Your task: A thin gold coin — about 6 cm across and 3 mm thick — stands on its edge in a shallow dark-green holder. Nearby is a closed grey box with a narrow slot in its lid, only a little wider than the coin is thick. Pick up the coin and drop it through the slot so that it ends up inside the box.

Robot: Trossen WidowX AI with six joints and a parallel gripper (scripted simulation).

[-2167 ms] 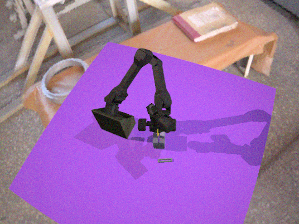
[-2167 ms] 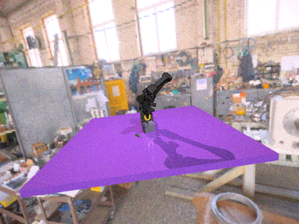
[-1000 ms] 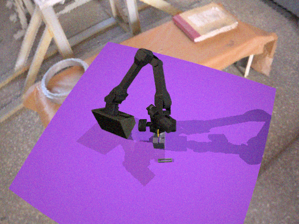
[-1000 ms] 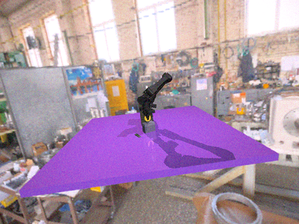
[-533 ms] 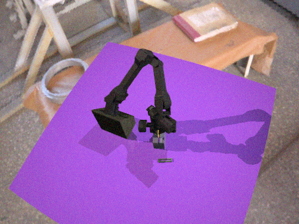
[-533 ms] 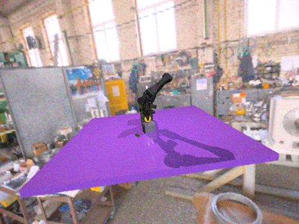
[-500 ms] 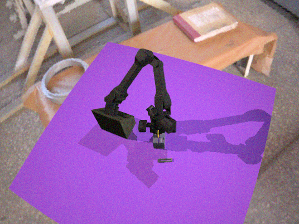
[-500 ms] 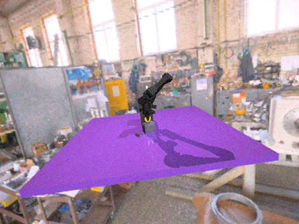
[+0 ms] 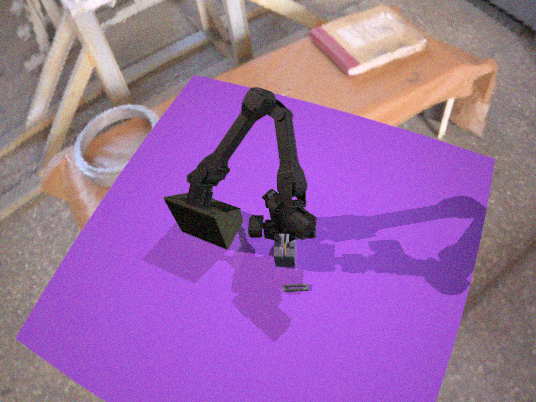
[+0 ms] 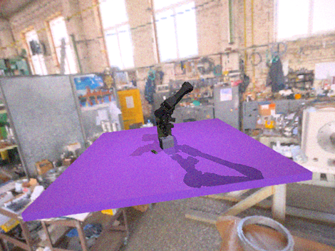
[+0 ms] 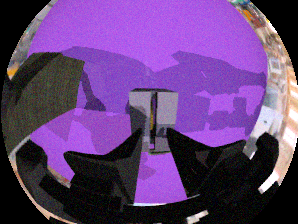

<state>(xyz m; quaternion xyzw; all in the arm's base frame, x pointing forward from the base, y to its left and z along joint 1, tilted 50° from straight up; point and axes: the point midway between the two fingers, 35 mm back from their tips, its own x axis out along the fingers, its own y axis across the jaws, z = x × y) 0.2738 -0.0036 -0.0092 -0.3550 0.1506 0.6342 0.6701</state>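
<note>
The grey box [image 9: 288, 257] [image 10: 167, 143] [image 11: 141, 106] stands on the purple table top, right under my gripper [image 9: 285, 237] [image 11: 154, 139]. The gripper's fingers stand apart on either side of the lid's slot, and nothing is clamped between them. The gold coin [image 9: 285, 244] shows only as a thin yellow sliver on edge down in the slot, below the lid's top. I cannot tell how deep it sits. The dark-green holder [image 9: 297, 288] [image 10: 154, 151] lies empty on the table a little in front of the box.
The arm's dark base block [image 9: 205, 220] stands to the left of the box. The purple table top [image 9: 150, 310] ends at edges on all sides. A wooden bench with a book [image 9: 367, 37] and a white ring [image 9: 107, 145] lie beyond it.
</note>
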